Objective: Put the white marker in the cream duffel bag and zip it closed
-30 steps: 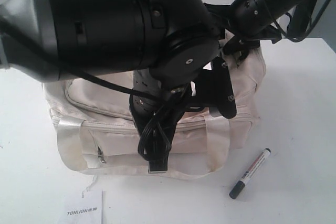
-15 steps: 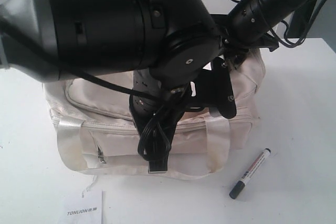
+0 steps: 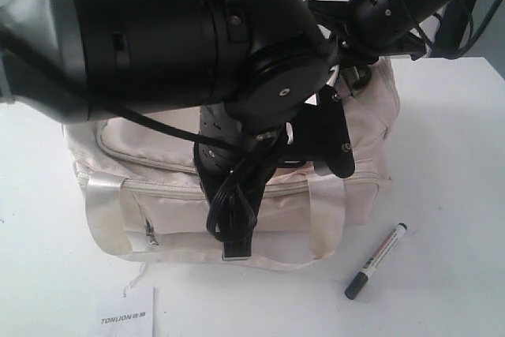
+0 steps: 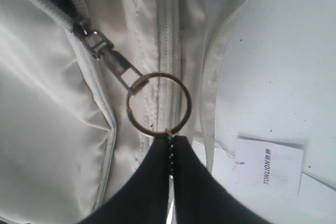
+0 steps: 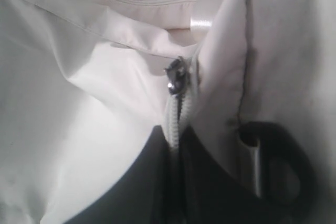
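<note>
The bulky left arm (image 3: 158, 37) hangs over the cream duffel bag (image 3: 142, 144), hiding much of its top. The white marker (image 3: 377, 271) lies on the tabletop (image 3: 450, 195) beside the bag, a paper slip (image 3: 128, 315) well apart. The left pincer (image 4: 171, 145) is pinched on the gold keyring (image 4: 128, 107). The right pincer (image 5: 175, 140) is clamped narrow on the bag's zipper (image 5: 176, 114).

- White table (image 3: 458, 155): plain matte top that carries everything in the scene.
- The cream duffel bag (image 3: 134, 151) sits directly on it mid-scene, long side facing the exterior camera. Its front strap handle (image 3: 268, 262) droops onto the tabletop at the bag's base.
- The white marker (image 3: 377, 261) lies flat on the table near the bag's front right corner, not touching it. It lies at an angle, dark cap end nearer the camera.
- A white paper card (image 3: 126, 315) printed "TONLION" lies flat in front of the bag's left end, apart from the bag, with a thin thread (image 3: 139, 275) at its corner.
</note>
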Motion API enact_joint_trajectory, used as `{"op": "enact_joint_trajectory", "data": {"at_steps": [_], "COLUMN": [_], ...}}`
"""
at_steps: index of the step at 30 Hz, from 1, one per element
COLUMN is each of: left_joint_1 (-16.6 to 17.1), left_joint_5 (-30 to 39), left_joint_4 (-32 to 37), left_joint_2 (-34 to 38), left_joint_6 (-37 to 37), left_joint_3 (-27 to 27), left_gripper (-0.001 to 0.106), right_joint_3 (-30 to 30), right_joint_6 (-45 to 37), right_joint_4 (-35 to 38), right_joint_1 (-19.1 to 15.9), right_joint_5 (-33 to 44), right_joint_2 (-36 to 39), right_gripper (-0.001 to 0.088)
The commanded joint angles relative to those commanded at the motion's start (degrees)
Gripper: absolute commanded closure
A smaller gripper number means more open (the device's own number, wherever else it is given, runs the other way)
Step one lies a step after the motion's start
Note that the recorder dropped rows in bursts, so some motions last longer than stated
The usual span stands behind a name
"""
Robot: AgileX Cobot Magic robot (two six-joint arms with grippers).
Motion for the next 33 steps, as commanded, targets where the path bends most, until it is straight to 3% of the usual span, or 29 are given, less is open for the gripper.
{"op": "enact_joint_trajectory", "data": {"at_steps": [22,33], "left_joint_1": [0.0,0.3], "left_joint_5": [0.0,0.0], "left_joint_4": [0.1,0.7], "left_joint_2": [-1.8,-5.3], "left_joint_6": [-1.8,-2.6], "left_joint_3": [0.0,4.2], "left_gripper": [0.105,0.105], "right_joint_3": [0.0,0.0], "right_joint_6": [0.0,0.2], "right_joint_4": [-1.1,-1.1], "right_joint_1": [0.0,0.0], "right_joint_5": [0.4,0.0], "right_joint_2": [-0.4,-0.4], "right_gripper": [0.0868,0.0868]}}
